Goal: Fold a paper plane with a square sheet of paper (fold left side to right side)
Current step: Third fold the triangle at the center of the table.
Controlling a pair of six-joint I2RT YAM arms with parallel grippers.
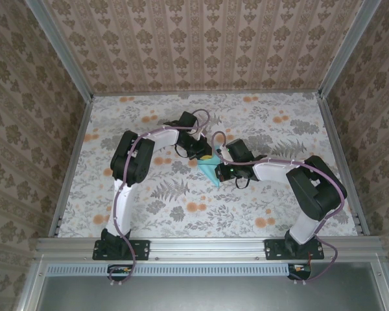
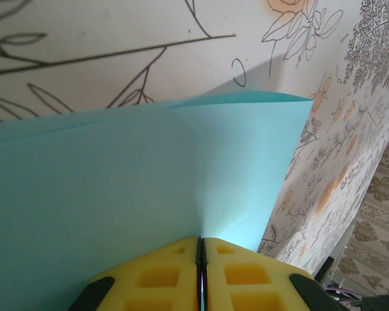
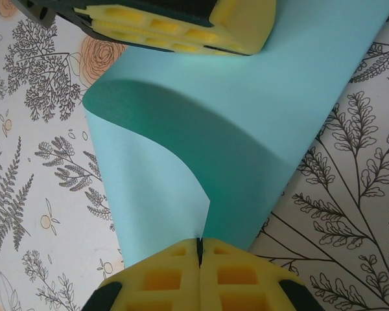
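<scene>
My left tool (image 2: 201,253) and right tool (image 3: 200,249) are both pinched shut on the blue paper (image 3: 246,129), which curls up over the middle of the surface (image 1: 181,207). I think I'm mid-fold. Next I must lay its left side flat on its right, edges matching.

The sheet of paper (image 1: 211,172) sits at the middle of the table (image 1: 149,214), between the 2 grippers. The left gripper (image 2: 201,258) touches its far left part; the right gripper (image 3: 200,251) touches its near right part. Both arm bases (image 1: 122,247) stand at the near edge, well apart.
</scene>
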